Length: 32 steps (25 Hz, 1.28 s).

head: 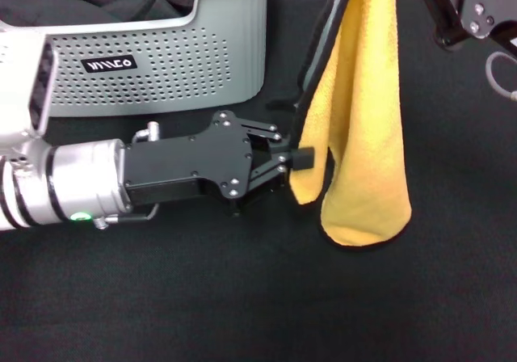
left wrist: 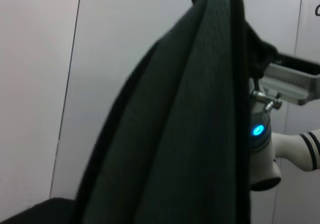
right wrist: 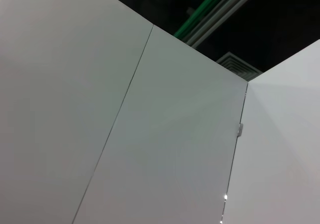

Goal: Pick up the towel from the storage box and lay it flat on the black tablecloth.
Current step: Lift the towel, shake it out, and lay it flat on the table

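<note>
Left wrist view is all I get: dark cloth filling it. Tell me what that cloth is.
Observer: It's the towel, hanging beside the right arm; the head view shows its yellow face.
Operator: Give me the left gripper's position.
Observer: The left gripper is beside the towel's lower part, at its black-hemmed edge.
Operator: Report the storage box.
Observer: The storage box stands behind that gripper; the towel hangs outside it, over the black tablecloth.

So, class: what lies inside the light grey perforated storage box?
Inside the light grey perforated plastic storage box, dark grey bundled cloths show above its wall. Whatever lies beneath them is covered. The yellow fleecy towel hangs outside it, over the black tablecloth.
</note>
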Each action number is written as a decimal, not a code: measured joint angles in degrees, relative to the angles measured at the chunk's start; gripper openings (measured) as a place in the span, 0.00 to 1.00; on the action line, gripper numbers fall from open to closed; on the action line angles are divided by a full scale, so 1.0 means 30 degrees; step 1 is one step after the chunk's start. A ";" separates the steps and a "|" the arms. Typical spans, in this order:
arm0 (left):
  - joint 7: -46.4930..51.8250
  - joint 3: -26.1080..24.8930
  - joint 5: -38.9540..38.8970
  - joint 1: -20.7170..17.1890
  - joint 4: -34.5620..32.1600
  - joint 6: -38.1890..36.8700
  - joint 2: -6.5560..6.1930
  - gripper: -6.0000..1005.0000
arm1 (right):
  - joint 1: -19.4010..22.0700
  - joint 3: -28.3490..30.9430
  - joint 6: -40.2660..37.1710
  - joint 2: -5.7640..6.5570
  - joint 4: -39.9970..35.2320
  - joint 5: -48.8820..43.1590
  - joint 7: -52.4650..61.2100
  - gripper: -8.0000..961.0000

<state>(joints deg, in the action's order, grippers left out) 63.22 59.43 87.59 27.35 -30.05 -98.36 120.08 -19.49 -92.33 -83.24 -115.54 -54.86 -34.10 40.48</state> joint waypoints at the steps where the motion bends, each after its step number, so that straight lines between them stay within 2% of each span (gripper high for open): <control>1: -0.0108 0.0027 0.0050 0.0176 0.0351 0.0137 0.0001 0.14 | -0.0024 0.0045 0.0009 -0.0010 -0.0001 0.0005 -0.0017 0.06; 14: -0.0599 0.0228 0.0188 0.0634 0.1460 0.0941 -0.0073 0.16 | -0.0117 0.0928 0.0057 -0.0109 0.0004 0.0029 -0.0056 0.07; 32: -0.0565 0.0242 0.0228 0.0290 0.1995 0.0957 -0.0078 0.16 | 0.0226 0.1688 -0.0682 -0.0097 0.0166 0.0463 -0.0104 0.09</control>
<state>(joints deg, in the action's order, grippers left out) 61.53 60.16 88.27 28.22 -24.07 -95.49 119.84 -18.81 -87.27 -85.29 -115.83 -54.36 -32.71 40.17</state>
